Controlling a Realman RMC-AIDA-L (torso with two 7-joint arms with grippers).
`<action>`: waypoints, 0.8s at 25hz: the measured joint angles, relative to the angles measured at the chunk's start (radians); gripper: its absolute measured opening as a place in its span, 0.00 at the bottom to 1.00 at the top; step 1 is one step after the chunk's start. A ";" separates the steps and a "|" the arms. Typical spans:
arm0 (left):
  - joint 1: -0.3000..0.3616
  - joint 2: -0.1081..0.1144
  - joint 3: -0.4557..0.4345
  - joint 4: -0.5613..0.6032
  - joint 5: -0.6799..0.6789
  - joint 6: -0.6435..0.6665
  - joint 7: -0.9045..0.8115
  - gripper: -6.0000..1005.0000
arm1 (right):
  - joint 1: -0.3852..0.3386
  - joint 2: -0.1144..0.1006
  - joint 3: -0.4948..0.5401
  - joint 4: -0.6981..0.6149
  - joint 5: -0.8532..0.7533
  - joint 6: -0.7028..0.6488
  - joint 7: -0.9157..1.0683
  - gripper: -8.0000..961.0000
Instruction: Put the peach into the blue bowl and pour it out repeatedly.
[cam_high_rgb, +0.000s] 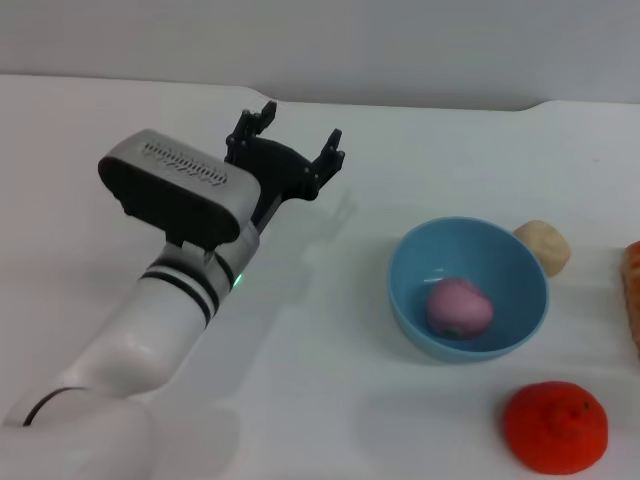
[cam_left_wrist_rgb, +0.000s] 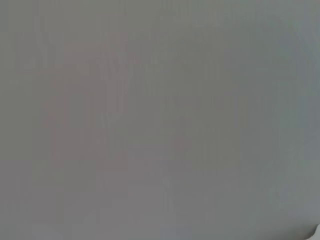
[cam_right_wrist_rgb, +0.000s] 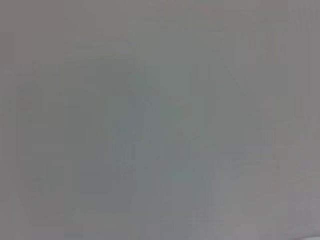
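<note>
In the head view the pink peach (cam_high_rgb: 459, 307) lies inside the light blue bowl (cam_high_rgb: 410, 262), which stands upright on the white table at the right. My left gripper (cam_high_rgb: 292, 138) is open and empty, above the table well to the left of the bowl and farther back. My right gripper is out of view. Both wrist views show only plain grey.
A pale beige lumpy ball (cam_high_rgb: 545, 245) touches the bowl's far right rim. A larger orange-red fruit (cam_high_rgb: 556, 427) lies near the front right. Another orange object (cam_high_rgb: 632, 295) is cut off at the right edge. The white table (cam_high_rgb: 330, 330) spreads between my left arm and the bowl.
</note>
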 joint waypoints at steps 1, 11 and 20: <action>0.000 -0.001 0.005 -0.010 0.000 -0.002 -0.013 0.81 | 0.001 0.000 0.000 0.002 0.000 0.003 0.000 0.52; -0.002 0.002 0.009 -0.053 0.001 -0.004 -0.116 0.81 | 0.002 0.000 0.043 0.039 0.001 -0.006 -0.001 0.52; -0.012 0.000 0.011 -0.076 0.001 -0.004 -0.118 0.81 | -0.001 0.000 0.089 0.075 0.001 -0.026 -0.001 0.52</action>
